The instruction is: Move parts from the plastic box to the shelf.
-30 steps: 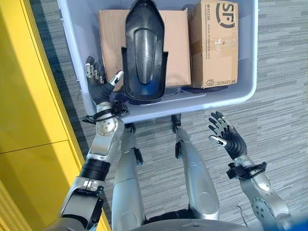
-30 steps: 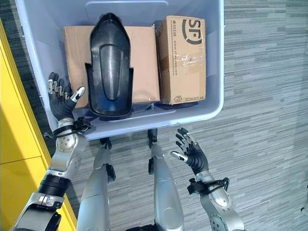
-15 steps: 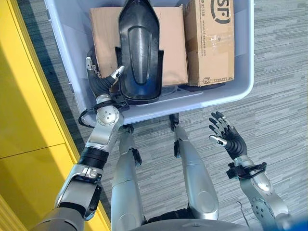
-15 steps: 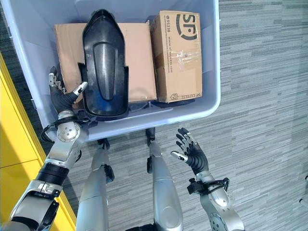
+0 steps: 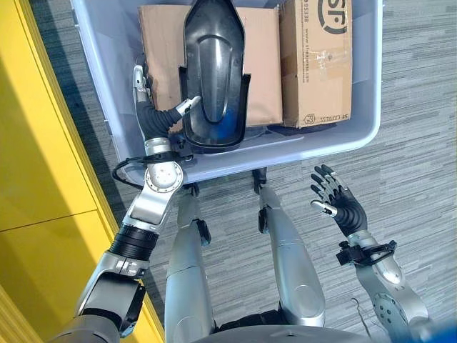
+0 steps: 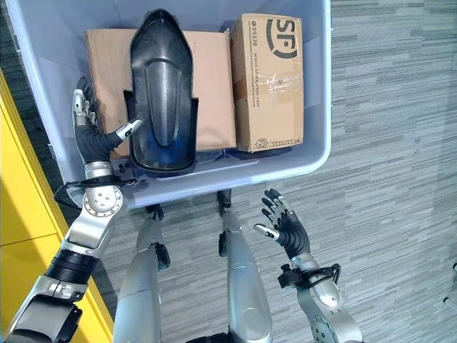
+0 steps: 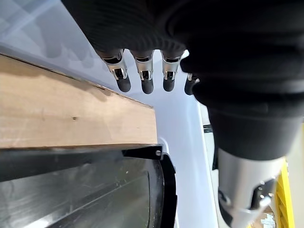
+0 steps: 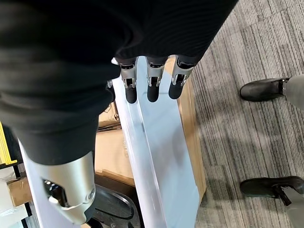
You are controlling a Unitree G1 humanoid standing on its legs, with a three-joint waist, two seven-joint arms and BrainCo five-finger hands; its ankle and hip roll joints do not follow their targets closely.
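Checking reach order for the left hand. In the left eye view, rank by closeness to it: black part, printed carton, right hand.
1. Black part: beside the left hand, thumb at its edge.
2. Printed carton: box's right side.
3. Right hand: outside the box, above the floor.

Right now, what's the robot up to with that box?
The robot's left hand is reaching down into the plastic box, fingers open, beside the black part that lies on top of a flat carton. It has not gripped the part yet. A second carton sits on the right side of the box. The right hand hangs open outside the box, over the floor.
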